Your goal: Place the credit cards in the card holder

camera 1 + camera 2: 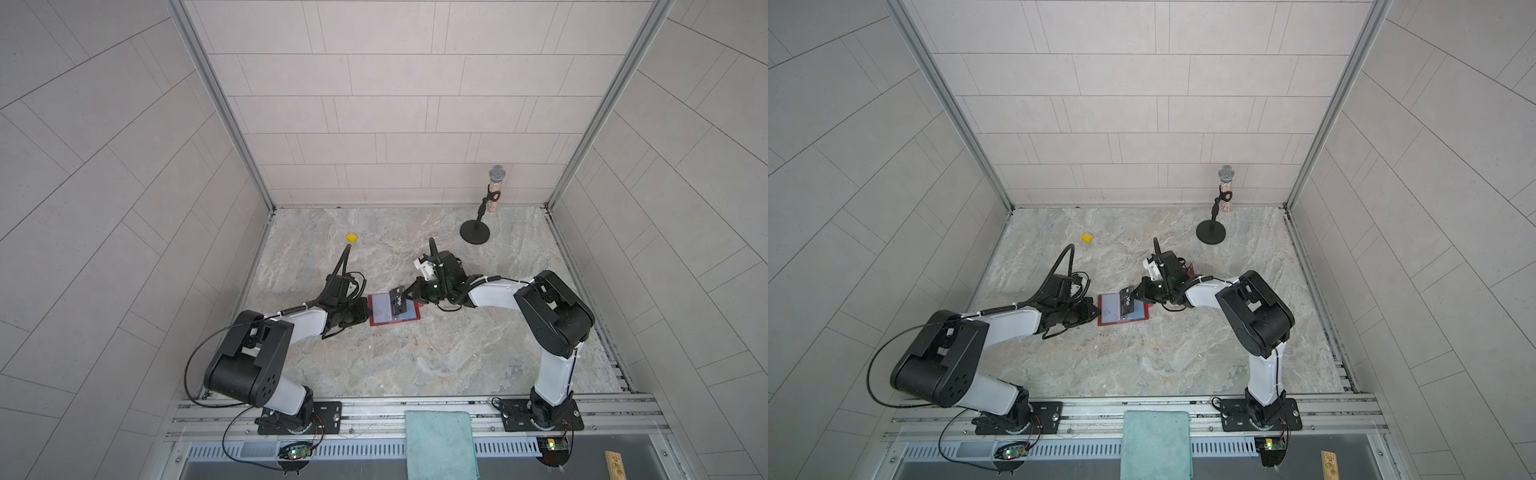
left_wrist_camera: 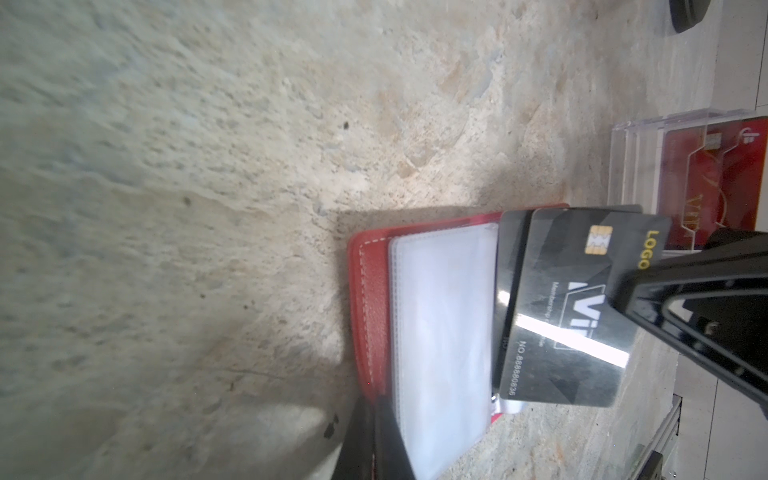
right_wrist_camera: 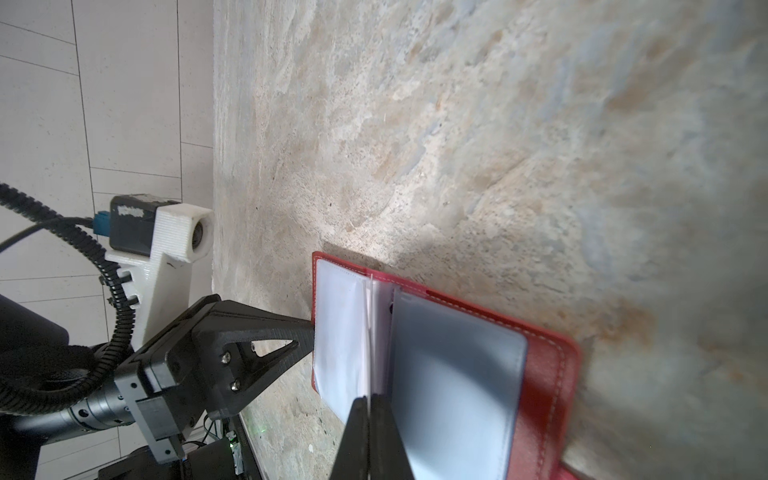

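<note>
The red card holder (image 1: pixel 382 311) (image 1: pixel 1111 309) lies open on the stone-look table, its clear sleeves facing up (image 2: pixel 374 291) (image 3: pixel 548 374). My left gripper (image 1: pixel 368 311) (image 1: pixel 1098 309) (image 2: pixel 376 436) (image 3: pixel 309 328) is shut on the holder's left cover edge. My right gripper (image 1: pixel 409 296) (image 1: pixel 1138 296) (image 2: pixel 623 291) (image 3: pixel 369 415) is shut on a black "VIP" credit card (image 1: pixel 399 301) (image 1: pixel 1127 302) (image 2: pixel 540 266). The card stands tilted over the holder's middle, edge-on among the sleeves (image 3: pixel 368 332). A second dark shape shows just behind it, and I cannot tell whether it is a card or a reflection.
A clear acrylic stand (image 2: pixel 685 166) holding a red card (image 1: pixel 1190 270) sits behind the right arm. At the back right stands a microphone (image 1: pixel 494 187) on its round base, and a yellow die (image 1: pixel 352 237) lies at the back left. A teal cloth (image 1: pixel 440 440) hangs over the front rail.
</note>
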Robot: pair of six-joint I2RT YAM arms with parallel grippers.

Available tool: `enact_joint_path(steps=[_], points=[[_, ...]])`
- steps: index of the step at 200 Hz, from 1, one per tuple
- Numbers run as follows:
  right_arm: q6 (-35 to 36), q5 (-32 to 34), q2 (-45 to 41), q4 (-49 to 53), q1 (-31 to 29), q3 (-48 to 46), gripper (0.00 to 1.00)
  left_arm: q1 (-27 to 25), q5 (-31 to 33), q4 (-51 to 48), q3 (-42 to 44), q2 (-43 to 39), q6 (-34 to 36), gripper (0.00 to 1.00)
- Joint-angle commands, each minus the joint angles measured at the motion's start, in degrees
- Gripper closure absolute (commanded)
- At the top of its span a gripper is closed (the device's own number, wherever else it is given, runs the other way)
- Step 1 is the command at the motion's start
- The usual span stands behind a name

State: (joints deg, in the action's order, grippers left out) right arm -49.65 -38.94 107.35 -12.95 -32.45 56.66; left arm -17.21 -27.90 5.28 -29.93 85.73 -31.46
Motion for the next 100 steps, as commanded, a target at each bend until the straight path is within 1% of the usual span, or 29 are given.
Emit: enact_joint_path(steps=[1,65,100], points=[[-1.25,-0.87,0.85,-1.24,0.01,-0.92,1.0,-0.01,0.64,-3.08,-0.46,0.46,0.8,1.0],[-1.91,-0.9,1.5,-1.46,0.15,-1.4,1.0,-0.01,0.67,-3.08,-0.48,0.4,0.79,1.0],[-3.42,-1.3,2.38,-3.79,0.1,-2.52,1.0,-0.01,0.59,-3.04,-0.56,0.58,0.78,1.0]])
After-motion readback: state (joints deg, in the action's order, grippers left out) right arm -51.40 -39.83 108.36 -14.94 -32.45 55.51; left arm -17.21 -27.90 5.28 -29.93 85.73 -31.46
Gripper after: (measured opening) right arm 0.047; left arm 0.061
